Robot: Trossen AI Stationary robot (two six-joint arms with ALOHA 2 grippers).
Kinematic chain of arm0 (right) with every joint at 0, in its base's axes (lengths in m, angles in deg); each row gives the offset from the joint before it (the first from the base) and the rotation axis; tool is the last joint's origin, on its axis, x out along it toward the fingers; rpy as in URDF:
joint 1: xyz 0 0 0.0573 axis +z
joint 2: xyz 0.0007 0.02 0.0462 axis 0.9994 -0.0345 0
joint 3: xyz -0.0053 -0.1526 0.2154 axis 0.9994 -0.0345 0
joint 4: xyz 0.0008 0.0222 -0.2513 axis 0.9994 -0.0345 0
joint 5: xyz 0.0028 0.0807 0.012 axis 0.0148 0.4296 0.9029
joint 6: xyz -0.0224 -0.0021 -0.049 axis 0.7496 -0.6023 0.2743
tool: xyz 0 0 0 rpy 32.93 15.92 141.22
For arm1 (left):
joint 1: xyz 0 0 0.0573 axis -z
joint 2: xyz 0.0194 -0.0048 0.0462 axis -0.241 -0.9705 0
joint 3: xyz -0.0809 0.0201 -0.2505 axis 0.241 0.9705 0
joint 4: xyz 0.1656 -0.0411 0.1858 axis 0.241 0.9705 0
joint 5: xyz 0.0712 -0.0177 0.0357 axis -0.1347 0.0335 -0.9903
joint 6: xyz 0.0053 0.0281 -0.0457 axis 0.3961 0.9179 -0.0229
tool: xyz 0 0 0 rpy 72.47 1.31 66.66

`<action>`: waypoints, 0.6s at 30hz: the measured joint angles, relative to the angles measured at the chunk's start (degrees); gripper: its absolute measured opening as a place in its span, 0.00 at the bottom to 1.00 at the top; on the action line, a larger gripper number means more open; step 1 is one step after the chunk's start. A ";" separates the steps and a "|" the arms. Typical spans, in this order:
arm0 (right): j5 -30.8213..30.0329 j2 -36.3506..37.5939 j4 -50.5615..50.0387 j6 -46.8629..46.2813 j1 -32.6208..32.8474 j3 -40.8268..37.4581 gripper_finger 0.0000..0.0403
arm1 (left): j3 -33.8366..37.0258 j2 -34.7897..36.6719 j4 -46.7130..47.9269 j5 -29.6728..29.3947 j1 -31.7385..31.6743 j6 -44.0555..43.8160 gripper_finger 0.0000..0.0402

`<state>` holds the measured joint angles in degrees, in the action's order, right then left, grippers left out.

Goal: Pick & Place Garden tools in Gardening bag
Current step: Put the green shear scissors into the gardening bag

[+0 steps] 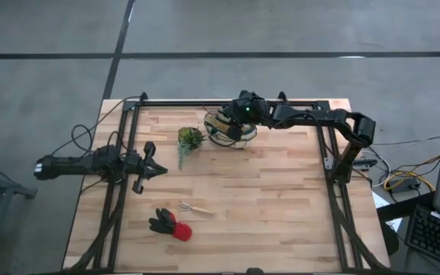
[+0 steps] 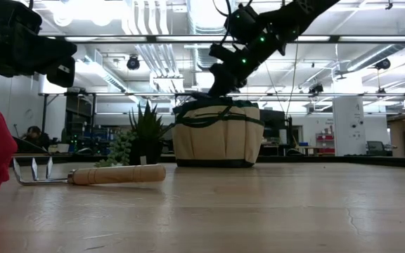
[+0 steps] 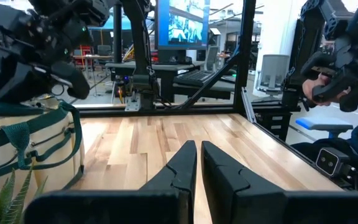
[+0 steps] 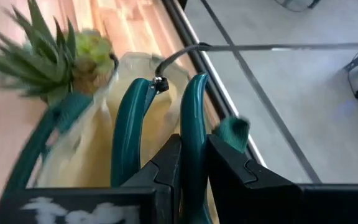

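The tan gardening bag (image 1: 221, 128) with green trim stands on its base at the table's far middle; it also shows in the low view (image 2: 218, 137). My right gripper (image 4: 193, 163) is over the bag's mouth (image 2: 220, 83) and is shut on pruning shears (image 4: 129, 130) with teal-looking handles. My left gripper (image 1: 157, 169) is shut and empty over the table's left part (image 3: 199, 163). The wooden-handled hand tool (image 1: 197, 208) and the black-and-red gloves (image 1: 170, 224) lie flat near the front. No second pair of shears shows. My right gripper pinches one of the shears' two curved handles (image 4: 194, 127) between its two fingers, which slant down from above over the bag. The other handle (image 4: 126, 134) stands free beside the fingers. The shears reach out past the fingertips over the bag's tan cloth (image 4: 79, 155); their blade end is hidden.
A small green potted plant (image 1: 190, 139) stands just left of the bag, close to my right gripper (image 4: 48, 56). The black frame rails (image 1: 327, 145) run along the table's left, right and far edges. Bare wood (image 1: 266, 198) lies in the middle and right.
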<state>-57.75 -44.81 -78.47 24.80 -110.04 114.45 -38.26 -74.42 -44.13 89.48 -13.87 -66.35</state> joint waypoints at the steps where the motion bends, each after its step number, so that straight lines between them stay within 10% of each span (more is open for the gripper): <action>1: 0.00 0.00 0.00 0.22 -0.02 -0.44 0.13 | 0.00 0.00 -0.01 -0.01 0.01 0.00 0.07; 18: -0.02 0.00 2.18 1.93 -0.02 -4.97 0.13 | 0.00 0.00 -0.01 0.00 0.00 0.00 0.07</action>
<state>-57.77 -44.81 -76.29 26.73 -110.06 109.48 -38.26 -74.42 -44.15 89.49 -13.87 -66.35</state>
